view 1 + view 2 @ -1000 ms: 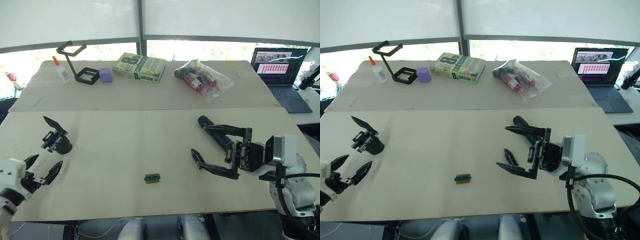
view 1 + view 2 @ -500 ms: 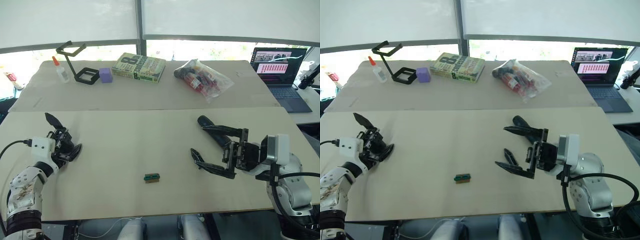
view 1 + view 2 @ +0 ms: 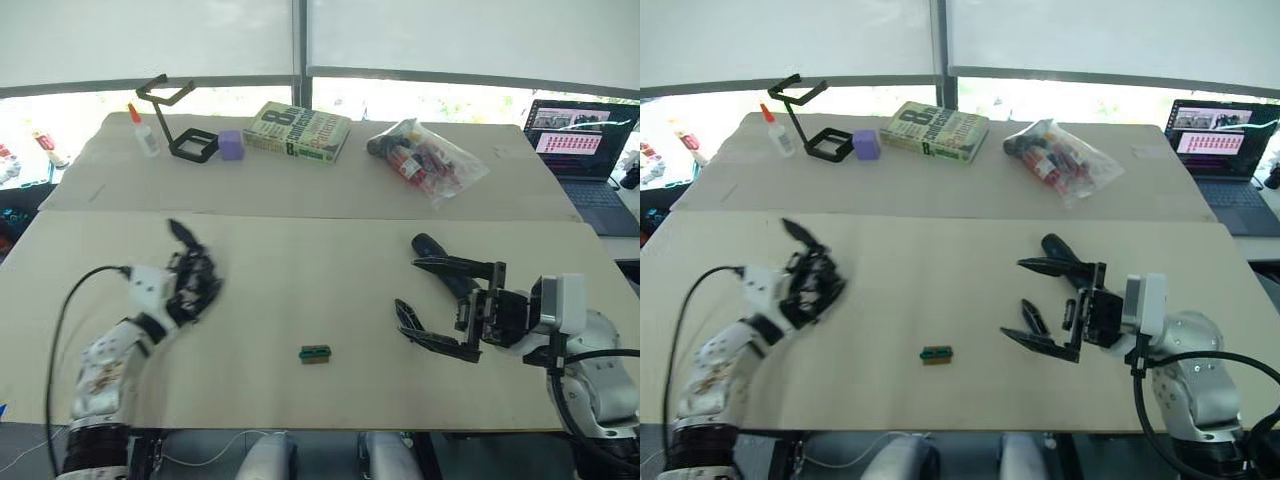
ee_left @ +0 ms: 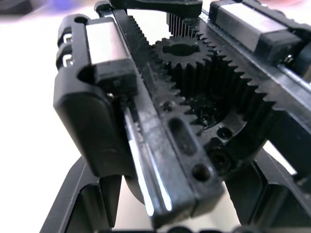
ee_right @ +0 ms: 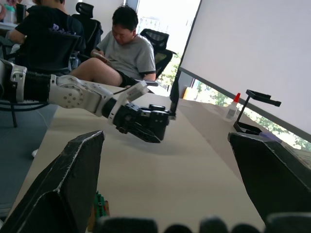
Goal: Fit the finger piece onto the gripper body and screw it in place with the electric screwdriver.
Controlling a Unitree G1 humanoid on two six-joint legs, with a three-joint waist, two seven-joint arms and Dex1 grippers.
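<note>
I am clamping the gripper body (image 3: 196, 283) in my left gripper (image 3: 188, 290) at nine o'clock, while my right gripper (image 3: 437, 305) is hanging wide open at three o'clock.

My arms are white-shelled with black cables, and the left gripper (image 3: 190, 285) and right gripper (image 3: 440, 310) have black pointed fingers.
</note>
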